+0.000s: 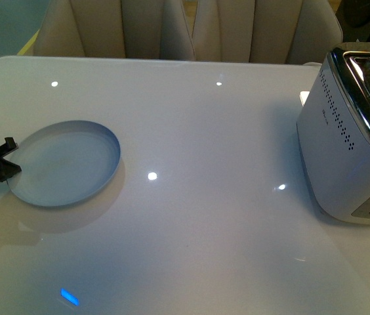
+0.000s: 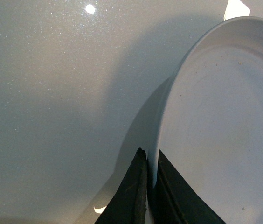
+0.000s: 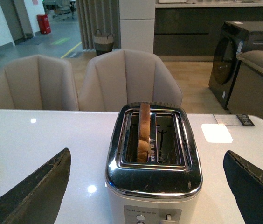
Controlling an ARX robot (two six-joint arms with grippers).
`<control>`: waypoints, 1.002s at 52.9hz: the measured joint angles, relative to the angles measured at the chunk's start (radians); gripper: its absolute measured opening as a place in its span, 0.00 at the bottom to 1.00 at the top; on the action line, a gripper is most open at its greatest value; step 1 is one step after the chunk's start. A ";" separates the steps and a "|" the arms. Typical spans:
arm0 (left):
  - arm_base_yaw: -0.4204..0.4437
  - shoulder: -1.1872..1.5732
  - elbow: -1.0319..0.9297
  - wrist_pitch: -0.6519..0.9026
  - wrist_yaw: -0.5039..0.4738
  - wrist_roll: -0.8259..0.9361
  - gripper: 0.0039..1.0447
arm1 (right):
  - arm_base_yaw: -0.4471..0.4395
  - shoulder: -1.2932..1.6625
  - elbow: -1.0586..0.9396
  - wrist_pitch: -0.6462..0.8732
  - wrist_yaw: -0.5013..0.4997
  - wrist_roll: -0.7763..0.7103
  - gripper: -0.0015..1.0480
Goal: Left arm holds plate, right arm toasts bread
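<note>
The glossy white table (image 1: 191, 131) carries a white-and-chrome two-slot toaster (image 3: 154, 182) on its right side and, well apart on the left, a round pale blue-white shallow plate (image 1: 67, 164). The left arm's dark angular gripper (image 2: 149, 161) pinches the plate's rim, so the holding part looks done. A light brown wholemeal bread slice (image 3: 143, 130) with darker crust stands upright in one slot, its top above the chrome. I judge the lever is not yet pressed. The right gripper (image 3: 147, 154) hangs spread wide and empty, facing the toaster
</note>
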 joint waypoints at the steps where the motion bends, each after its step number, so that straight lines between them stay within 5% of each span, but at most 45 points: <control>1: 0.001 0.002 0.000 0.000 0.000 0.000 0.03 | 0.000 0.000 0.000 0.000 0.000 0.000 0.91; 11: 0.003 0.016 0.000 0.006 -0.001 -0.001 0.04 | 0.000 0.000 0.000 0.000 0.000 0.000 0.91; 44: -0.011 -0.291 -0.172 0.147 -0.048 -0.069 0.94 | 0.000 0.000 0.000 0.000 0.000 0.000 0.91; 53: -0.068 -0.513 -0.244 0.151 -0.091 -0.107 0.94 | 0.000 0.000 0.000 0.000 0.000 0.000 0.91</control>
